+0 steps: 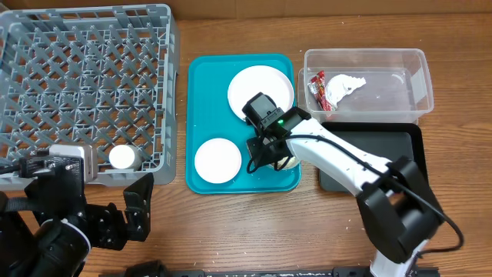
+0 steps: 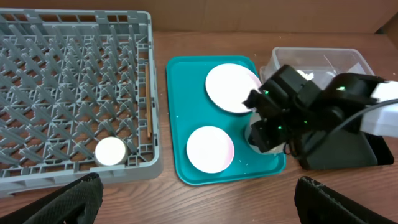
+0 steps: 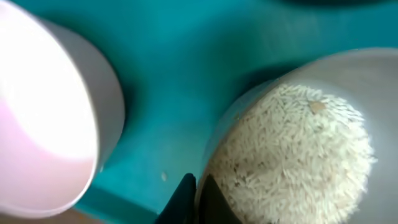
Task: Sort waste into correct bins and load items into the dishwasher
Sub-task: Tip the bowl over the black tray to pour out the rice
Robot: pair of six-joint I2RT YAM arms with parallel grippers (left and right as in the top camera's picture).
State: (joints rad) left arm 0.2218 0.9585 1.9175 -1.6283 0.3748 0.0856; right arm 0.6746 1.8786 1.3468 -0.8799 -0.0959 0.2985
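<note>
On the smooth teal tray (image 1: pixel 201 92), the right claw (image 3: pixel 198 194) pinches the round grey-white bowl (image 3: pixel 368 76) by its thin rim, rice-like grains (image 3: pixel 292 155) inside; the left claw (image 2: pixel 198 186) gapes empty.

Three eyes on one table: one high, one hanging back, one right down in it.

My overhead eye looks straight down, with the rack (image 1: pixel 84 77) left, the teal tray (image 1: pixel 207 100) in the middle, the tub (image 1: pixel 361 52) right, and my arms along the near edge. My left wrist eye sits back at that near edge and looks across rack, tray and my right arm (image 2: pixel 336 106), with my left fingers (image 2: pixel 68 202) in its bottom corners. My right wrist eye is very close over the tray, its view filled by the grain bowl (image 3: pixel 298 155) and the pink bowl (image 3: pixel 50 124). All three share the tray.
</note>
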